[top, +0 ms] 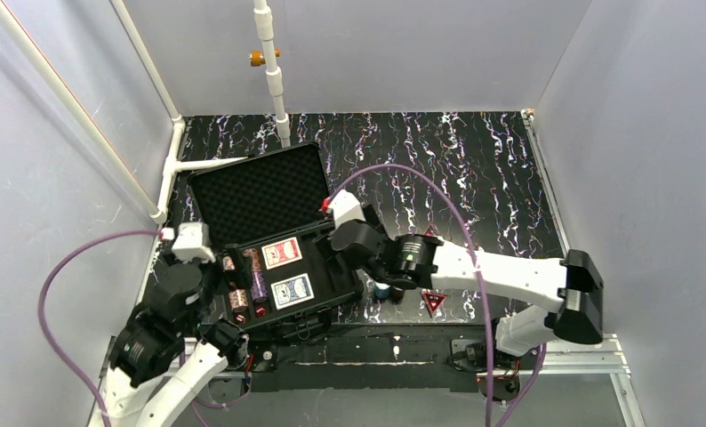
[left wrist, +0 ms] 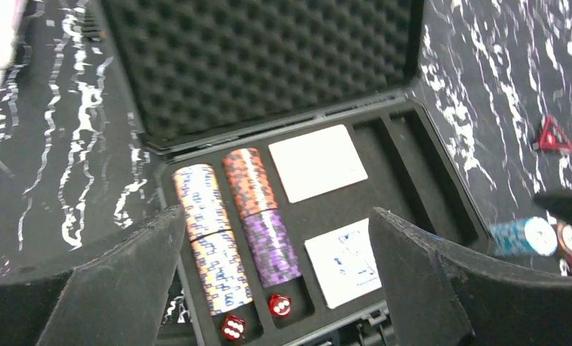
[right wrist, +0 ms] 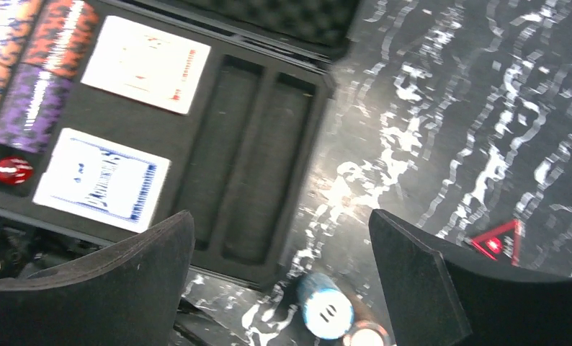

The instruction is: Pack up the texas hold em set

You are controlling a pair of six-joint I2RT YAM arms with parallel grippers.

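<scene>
The black case lies open at the table's near left, with its foam lid tilted back. Its tray holds chip stacks, a red deck, a blue deck and two red dice. The two right-hand slots hold nothing. My left gripper is open above the tray's front left. My right gripper is open above the right part of the case, left of a blue chip stack standing on the table beside another stack. A red triangle lies near them.
A second red triangle lies behind my right arm. A white pipe frame stands at the back and left. Purple cables loop over the table. Grey walls enclose the marbled black table.
</scene>
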